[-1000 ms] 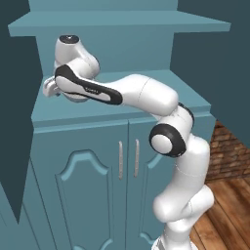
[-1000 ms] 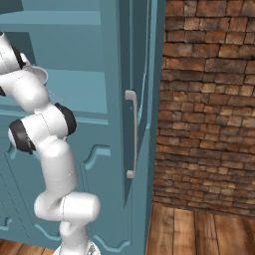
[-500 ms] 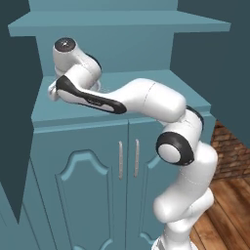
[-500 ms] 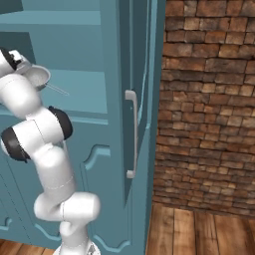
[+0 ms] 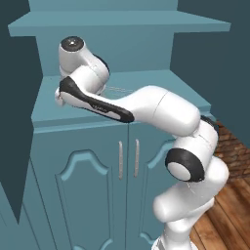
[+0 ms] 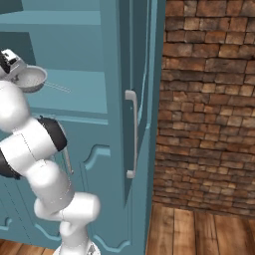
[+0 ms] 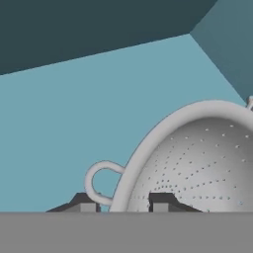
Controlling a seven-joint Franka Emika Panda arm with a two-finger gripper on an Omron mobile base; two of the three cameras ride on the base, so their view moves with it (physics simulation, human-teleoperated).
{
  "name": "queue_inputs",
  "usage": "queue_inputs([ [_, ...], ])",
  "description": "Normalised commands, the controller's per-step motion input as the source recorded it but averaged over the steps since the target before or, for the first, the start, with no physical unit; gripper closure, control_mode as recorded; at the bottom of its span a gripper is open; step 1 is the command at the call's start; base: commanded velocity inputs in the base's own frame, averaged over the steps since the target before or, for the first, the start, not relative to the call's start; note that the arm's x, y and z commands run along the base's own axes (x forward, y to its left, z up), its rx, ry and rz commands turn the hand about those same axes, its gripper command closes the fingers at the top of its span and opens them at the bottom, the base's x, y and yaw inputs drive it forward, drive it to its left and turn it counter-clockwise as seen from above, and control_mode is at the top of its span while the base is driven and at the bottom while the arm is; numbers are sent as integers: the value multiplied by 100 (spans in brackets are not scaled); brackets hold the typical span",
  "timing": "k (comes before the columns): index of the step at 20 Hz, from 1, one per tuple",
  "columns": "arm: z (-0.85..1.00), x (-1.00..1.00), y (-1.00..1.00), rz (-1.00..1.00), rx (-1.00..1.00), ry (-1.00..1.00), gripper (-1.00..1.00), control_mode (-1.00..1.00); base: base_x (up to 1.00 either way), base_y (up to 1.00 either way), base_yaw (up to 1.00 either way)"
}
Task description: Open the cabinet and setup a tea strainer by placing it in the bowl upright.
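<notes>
Left base view: the arm reaches forward and to the left into the open cabinet point(image 5: 122, 29); its wrist hangs over the left part of the teal shelf point(image 5: 161, 85), and the arm's own body screens the claw.

Right base view: the tea strainer point(image 6: 30, 78) sits at the end of the hand, apparently off the shelf, mesh cup down and rim up. Its thin wire handle points right, away from the hand, so the long axis lies roughly level and sideways along the shelf front. The tall door point(image 6: 130, 89) stands swung open to the right of it.

Hand view: the claw point(image 7: 121, 203) is clenched on the strainer's rim: one fingertip point(image 7: 83, 203) outside, by the small wire loop, the other inside the perforated cup. The cup extends right and up from the grip.

Judgement: the strainer is grasped at the loop end and off-centre, its weight lying to one side of the claw. Keeping the rim level during transfer is what matters. I cannot place the bowl from here.
</notes>
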Motion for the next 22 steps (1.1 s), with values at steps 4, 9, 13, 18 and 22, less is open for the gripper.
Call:
queue_inputs([
  [4,31,-99,-8,12,-11,0,100,-100,0,0,0],
  [9,5,-100,-8,8,-20,-1,100,-100,0,0,0],
  [13,31,-99,-32,4,-13,6,100,-100,0,0,0],
  [18,28,-97,-43,2,-11,16,100,-100,0,0,0],
  [22,0,-96,-80,0,-15,3,100,-100,0,0,0],
])
